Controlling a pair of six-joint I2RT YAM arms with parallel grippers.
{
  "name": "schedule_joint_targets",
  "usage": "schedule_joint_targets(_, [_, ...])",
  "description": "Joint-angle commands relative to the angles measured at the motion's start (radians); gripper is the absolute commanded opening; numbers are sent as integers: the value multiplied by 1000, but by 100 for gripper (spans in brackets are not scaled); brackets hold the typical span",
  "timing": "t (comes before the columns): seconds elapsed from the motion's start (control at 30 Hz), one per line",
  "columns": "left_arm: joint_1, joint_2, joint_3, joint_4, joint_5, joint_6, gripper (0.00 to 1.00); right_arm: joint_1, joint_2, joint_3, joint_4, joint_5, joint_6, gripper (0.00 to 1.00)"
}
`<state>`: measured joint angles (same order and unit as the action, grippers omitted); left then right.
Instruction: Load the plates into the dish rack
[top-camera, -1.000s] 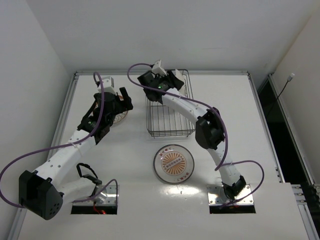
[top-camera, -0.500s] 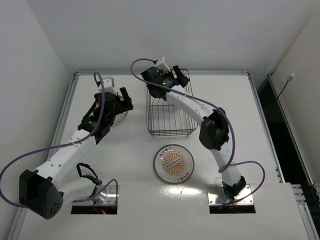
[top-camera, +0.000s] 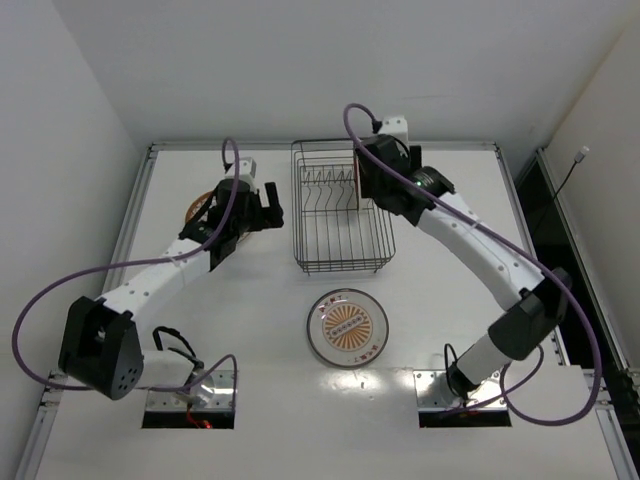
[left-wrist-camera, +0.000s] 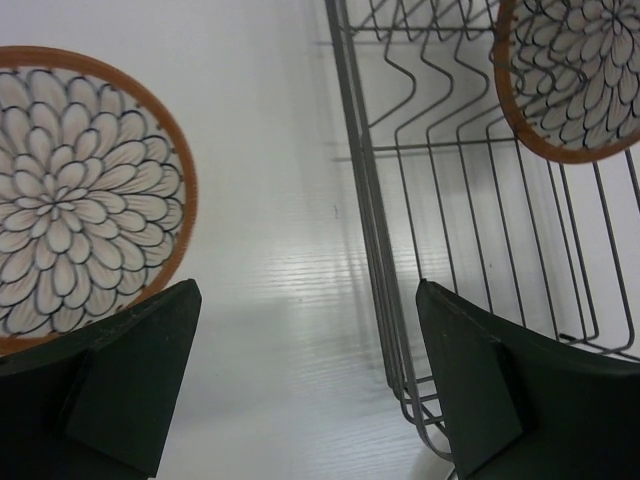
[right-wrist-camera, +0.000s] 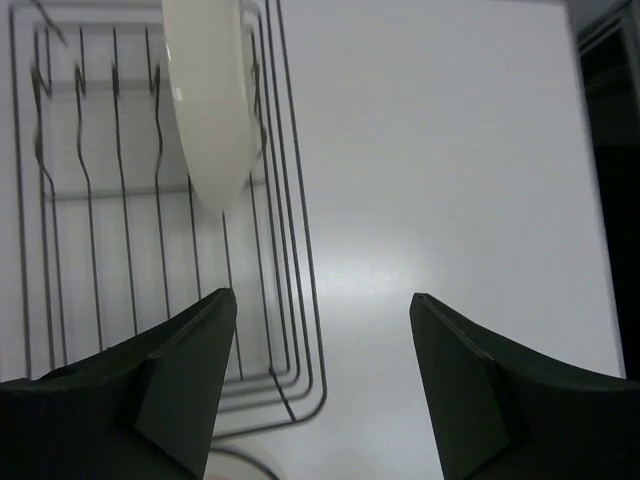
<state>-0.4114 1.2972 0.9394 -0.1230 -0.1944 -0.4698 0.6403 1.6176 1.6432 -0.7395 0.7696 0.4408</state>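
Swung rightward, the right gripper (right-wrist-camera: 320, 296) is held spread over the dish rack's (top-camera: 340, 264) edge, one plate (right-wrist-camera: 210, 100) stood upright inside. The left gripper (left-wrist-camera: 307, 286) is spread between rack and another plate (left-wrist-camera: 80, 190).

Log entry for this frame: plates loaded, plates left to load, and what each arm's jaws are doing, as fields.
racked plate: standing on edge among the tines of the dish rack
left plate: flat, face up, outside the rack's left side
grey-rimmed plate: flat, face up, on the rack's near side
left gripper: jaws open, empty, between left plate and rack
right gripper: jaws open, empty, over the rack's right edge
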Motion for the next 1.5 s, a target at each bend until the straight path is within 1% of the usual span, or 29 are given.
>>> schedule_joint_targets(0.0, [-4, 59, 73, 13, 131, 37, 87, -16, -60, -196, 48, -240, 75, 67])
schedule_joint_targets(0.1, [-4, 92, 84, -7, 159, 37, 87, -25, -137, -316, 71, -279, 105, 63])
schedule_joint_targets(0.2, [-4, 93, 84, -7, 148, 37, 87, -48, -174, -382, 80, -323, 115, 63])
schedule_joint_targets(0.23, [-4, 93, 84, -7, 130, 37, 87, -59, -174, -404, 80, -334, 115, 59])
schedule_joint_targets(0.27, [-4, 93, 84, -16, 118, 37, 87, -59, -174, -416, 80, -334, 125, 58])
schedule_joint_targets(0.4, [-4, 102, 93, -38, 40, 28, 87, -88, -174, -486, 100, -355, 138, 55])
schedule_joint_targets(0.5, [5, 102, 93, -56, -19, 19, 88, -116, -174, -552, 158, -407, 147, 54])
schedule_joint_targets(0.57, [5, 114, 93, -70, -55, 19, 88, -131, -174, -600, 187, -437, 147, 51])
schedule_joint_targets(0.67, [5, 152, 104, -99, -121, 10, 90, -154, -174, -644, 242, -496, 147, 37])
schedule_joint_targets(0.7, [5, 152, 114, -109, -134, 10, 90, -163, -165, -654, 255, -524, 147, 30])
schedule_joint_targets(0.77, [5, 180, 125, -122, -146, 10, 91, -172, -165, -672, 293, -564, 147, 25])
schedule_joint_targets(0.8, [5, 180, 125, -133, -146, 10, 91, -172, -165, -684, 293, -573, 147, 19])
schedule_joint_targets(0.9, [5, 180, 125, -133, -155, 10, 91, -183, -153, -695, 318, -608, 147, 9])
schedule_joint_targets(1.1, [5, 208, 144, -133, -155, 10, 91, -183, -153, -695, 336, -627, 188, 4])
schedule_joint_targets(1.47, [5, 244, 164, -152, -165, 10, 91, -163, -131, -704, 379, -648, 249, 0])
